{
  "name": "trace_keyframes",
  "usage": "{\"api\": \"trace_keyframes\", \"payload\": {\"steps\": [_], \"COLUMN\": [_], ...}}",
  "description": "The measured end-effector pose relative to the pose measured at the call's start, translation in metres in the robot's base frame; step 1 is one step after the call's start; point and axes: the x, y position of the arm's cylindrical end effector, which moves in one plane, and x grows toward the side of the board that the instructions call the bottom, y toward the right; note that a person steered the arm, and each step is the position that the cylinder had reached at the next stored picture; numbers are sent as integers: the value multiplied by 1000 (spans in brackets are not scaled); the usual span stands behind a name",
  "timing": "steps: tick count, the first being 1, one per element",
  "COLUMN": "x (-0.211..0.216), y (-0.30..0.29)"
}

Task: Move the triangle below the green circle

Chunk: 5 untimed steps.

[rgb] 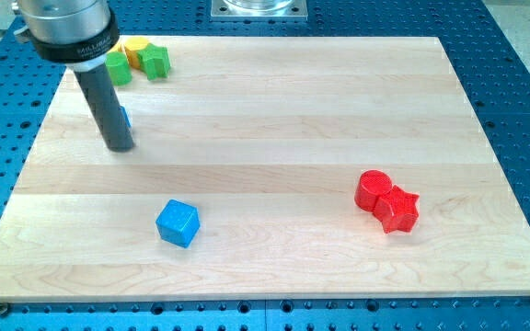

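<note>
My tip (120,146) rests on the board at the view's upper left. A small blue block (126,118), probably the triangle, shows only as a sliver at the rod's right side; the rest is hidden behind the rod. The green circle (119,70) lies above it near the board's top-left corner, partly covered by the rod. My tip is just below the blue sliver and well below the green circle.
A yellow block (136,51) and a green star (155,62) sit next to the green circle. A blue cube (177,223) lies at the lower left of centre. A red circle (373,189) touches a red star (397,211) at the right.
</note>
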Motion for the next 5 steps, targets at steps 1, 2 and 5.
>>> {"api": "trace_keyframes", "payload": {"steps": [1,2,5], "x": [-37,-38,-33], "y": [-6,-8,-25]}}
